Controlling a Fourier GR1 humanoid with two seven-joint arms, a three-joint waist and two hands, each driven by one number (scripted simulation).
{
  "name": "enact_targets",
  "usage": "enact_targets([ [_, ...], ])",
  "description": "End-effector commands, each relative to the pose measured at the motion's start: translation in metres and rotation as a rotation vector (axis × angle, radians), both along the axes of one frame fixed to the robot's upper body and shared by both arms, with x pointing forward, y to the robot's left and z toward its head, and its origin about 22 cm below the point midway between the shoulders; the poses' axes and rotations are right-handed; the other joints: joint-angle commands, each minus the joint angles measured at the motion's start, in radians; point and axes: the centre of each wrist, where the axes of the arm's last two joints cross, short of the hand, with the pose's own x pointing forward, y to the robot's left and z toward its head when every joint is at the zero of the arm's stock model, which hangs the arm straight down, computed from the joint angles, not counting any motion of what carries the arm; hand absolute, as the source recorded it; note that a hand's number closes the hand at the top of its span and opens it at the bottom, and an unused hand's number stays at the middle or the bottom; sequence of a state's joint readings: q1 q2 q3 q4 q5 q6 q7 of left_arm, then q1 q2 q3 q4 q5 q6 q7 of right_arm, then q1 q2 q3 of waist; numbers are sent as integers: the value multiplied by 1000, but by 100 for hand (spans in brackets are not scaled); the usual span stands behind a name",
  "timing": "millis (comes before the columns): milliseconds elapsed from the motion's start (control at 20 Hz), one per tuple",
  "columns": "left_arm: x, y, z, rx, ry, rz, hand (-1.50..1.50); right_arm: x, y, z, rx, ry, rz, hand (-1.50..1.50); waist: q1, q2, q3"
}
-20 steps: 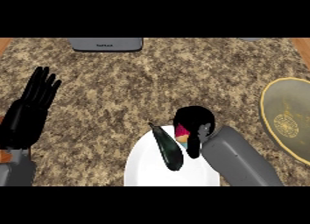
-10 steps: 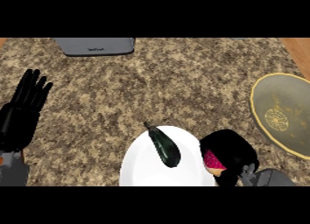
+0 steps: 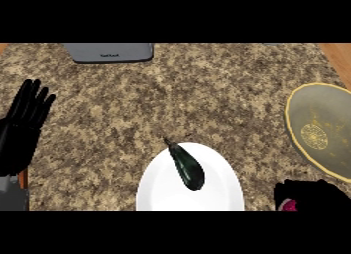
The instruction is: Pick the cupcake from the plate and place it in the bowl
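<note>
- left hand (image 3: pixel 21 126) at the left edge, fingers straight and spread, pointing up, holding nothing.
- grey box (image 3: pixel 109 51) at the counter's (image 3: pixel 207 99) far edge, small pale writing on its front, too small to read.
- white plate (image 3: pixel 218 191) at the lower middle, dark green vegetable (image 3: pixel 186 167) lying slantwise on it.
- right hand (image 3: pixel 314 196) at the lower right, just right of the plate, fingers curled round the cupcake (image 3: pixel 287 205); only a pink patch showing.
- olive bowl (image 3: pixel 326 130) with gold emblem at the right edge, just above that hand.
</note>
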State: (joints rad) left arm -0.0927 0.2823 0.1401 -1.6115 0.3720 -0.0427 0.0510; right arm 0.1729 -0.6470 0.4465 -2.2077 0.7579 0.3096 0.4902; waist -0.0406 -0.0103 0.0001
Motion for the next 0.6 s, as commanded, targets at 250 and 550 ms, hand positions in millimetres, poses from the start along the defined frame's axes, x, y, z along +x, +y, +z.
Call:
enact_targets([
  [250, 1, -9, -13, -3, 6, -21, 0, -26, -23, 87, 25, -361, -236, 150, 1, 5, -3],
  [550, 11, -19, -6, -6, 3, -19, 0, -17, -50, 97, 37, -403, -357, 150, 13, 7, -1],
])
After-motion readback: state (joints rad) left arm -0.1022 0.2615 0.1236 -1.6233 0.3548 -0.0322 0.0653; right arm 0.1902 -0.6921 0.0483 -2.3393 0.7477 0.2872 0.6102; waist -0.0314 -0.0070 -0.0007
